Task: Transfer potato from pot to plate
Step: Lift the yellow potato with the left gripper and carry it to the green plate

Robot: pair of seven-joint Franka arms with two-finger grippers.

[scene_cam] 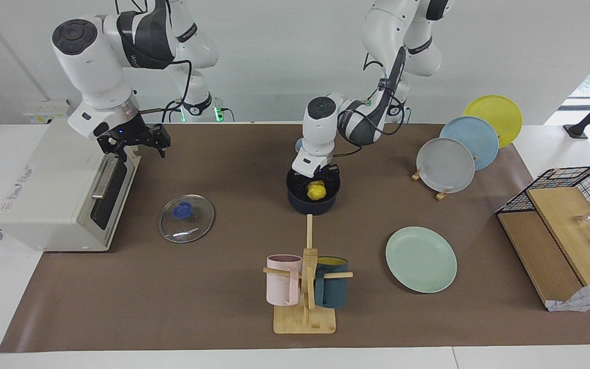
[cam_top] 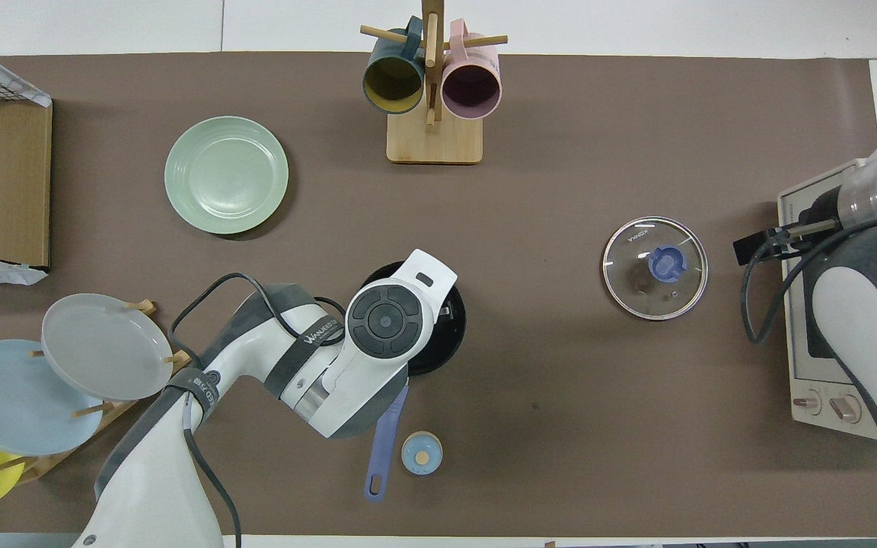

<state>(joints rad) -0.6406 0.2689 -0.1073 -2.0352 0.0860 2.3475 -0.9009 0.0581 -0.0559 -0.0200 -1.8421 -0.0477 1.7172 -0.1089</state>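
Potato in pot, seemingly between left end effector fingers

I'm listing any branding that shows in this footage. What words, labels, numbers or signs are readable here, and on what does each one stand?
"WANJEED" (the last letters uncertain): on the dark band of the left arm, overhead view.
Small white brand word near the rim of the glass lid: too small to read.
Grey markings on top of the oven: too blurred to read.
Nothing else legible.

Left arm bent low, wrist vertical — left gripper pointing straight down, fingers set around a small yellow item. Right arm raised, waiting — right gripper aloft, fingers spread.
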